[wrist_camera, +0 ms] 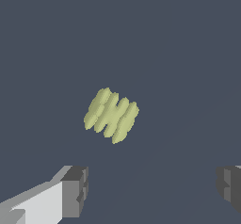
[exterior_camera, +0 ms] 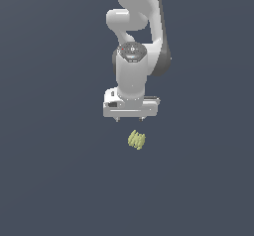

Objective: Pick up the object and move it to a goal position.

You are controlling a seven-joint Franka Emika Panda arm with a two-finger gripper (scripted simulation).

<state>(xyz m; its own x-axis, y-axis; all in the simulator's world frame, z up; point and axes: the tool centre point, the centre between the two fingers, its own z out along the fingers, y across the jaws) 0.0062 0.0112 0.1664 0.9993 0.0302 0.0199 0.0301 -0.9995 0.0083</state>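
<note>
The white Panda arm (exterior_camera: pixel 136 41) reaches down the middle of the exterior view, its wrist turned so that the broad white gripper (exterior_camera: pixel 129 119) points downward; two short dark fingertips (exterior_camera: pixel 117 119) show as small nubs beneath the gripper's flat body, set well apart from one another. The jaws stand open and hold nothing; in the wrist view the two grey pads (wrist_camera: pixel 75 191) sit at opposite sides of the picture with bare surface between them.

The object (exterior_camera: pixel 136 140), a small pale yellow-green lump with ribbed ridges running side by side like a tiny bunch, lies on the flat dark slate-blue surface (exterior_camera: pixel 49 180); in the exterior view it sits just below the gripper, a little toward the exterior view's right of the gripper's middle, and it is much narrower than the gripper's body. It is apart from both fingertips; nothing touches it. In the wrist view the object (wrist_camera: pixel 111 115) appears slightly tilted, its ridges slanting; it lies ahead of the span between the pads rather than between them, nearer the side of the pad with the white finger body (wrist_camera: pixel 35 204) behind it.

How high the gripper hangs above the surface is hard to judge, since the uniform ground shows no clear shadow; it seems to be raised clear of the object.
</note>
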